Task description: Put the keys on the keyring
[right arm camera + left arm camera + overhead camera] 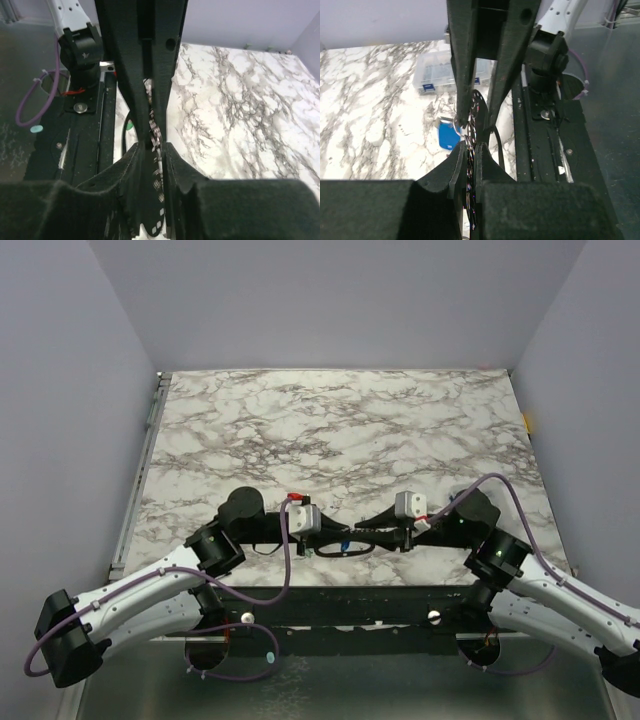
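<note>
From above, the left gripper [338,531] and right gripper [362,528] meet tip to tip at lower centre. Between them, the keyring [335,553] and a blue key [345,542] are held up near the table's [300,420] front edge. Left wrist view: the left jaws are pressed nearly together, and the blue key lies left of centre. Right wrist view: the right jaws show a slim gap, and I cannot tell whether they grip anything.

Keyring [340,553]: held up above counter [330,430], by its near edge. Key [448,136] just behind keyring. Left pincer [342,531] closed on keyring, right pincer [366,528] open at it.
</note>
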### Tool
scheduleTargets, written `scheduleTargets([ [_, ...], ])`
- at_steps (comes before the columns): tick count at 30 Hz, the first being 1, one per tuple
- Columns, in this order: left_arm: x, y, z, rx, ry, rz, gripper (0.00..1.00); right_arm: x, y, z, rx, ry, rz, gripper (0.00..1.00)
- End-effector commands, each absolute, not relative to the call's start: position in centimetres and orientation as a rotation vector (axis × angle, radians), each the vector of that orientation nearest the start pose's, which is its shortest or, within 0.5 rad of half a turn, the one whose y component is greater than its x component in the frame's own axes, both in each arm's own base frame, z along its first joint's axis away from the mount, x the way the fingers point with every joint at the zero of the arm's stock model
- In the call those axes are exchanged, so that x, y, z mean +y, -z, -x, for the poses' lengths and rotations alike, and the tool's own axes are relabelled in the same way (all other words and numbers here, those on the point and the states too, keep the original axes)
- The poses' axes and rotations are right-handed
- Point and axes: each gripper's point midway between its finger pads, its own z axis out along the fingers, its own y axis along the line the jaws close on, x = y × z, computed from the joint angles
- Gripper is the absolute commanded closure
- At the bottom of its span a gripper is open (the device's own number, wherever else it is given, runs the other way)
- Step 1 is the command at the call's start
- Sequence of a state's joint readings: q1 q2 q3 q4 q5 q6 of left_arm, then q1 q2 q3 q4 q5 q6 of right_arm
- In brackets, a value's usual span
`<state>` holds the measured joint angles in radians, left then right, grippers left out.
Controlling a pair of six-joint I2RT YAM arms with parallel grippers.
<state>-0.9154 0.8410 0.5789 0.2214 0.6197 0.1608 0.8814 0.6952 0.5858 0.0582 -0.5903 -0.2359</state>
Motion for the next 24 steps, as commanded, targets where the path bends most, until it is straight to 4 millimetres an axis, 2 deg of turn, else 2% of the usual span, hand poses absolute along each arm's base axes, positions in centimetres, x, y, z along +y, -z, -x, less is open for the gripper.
scheduleTargets([
  [1,-30.2,-27.1,-13.9,1.151,0.981,-1.187,1.0,27.6,-26.3,-11.4,1.217,-0.976,1.274,0.62],
  [3,-30.2,-27.1,-14.1,1.155,0.974,-1.186,1.0,27.3,-26.4,-11.4,1.239,-0.961,1.273,0.51],
  [10,-30.2,-26.6,-14.4,1.177,0.958,-1.199,1.0,26.4,-28.0,-11.8,1.215,-0.92,1.207,0.38],
  [14,-30.3,-26.3,-14.2,1.179,0.962,-1.215,1.0,25.7,-28.8,-12.9,1.237,-0.824,1.2,0.36],
  [17,-30.5,-25.7,-14.1,1.19,0.973,-1.237,1.0,25.6,-28.5,-13.2,1.288,-0.781,1.27,0.37],
  [24,-31.0,-24.7,-13.9,1.227,1.004,-1.262,1.0,26.3,-25.2,-13.8,1.467,-0.738,1.507,0.44],
])
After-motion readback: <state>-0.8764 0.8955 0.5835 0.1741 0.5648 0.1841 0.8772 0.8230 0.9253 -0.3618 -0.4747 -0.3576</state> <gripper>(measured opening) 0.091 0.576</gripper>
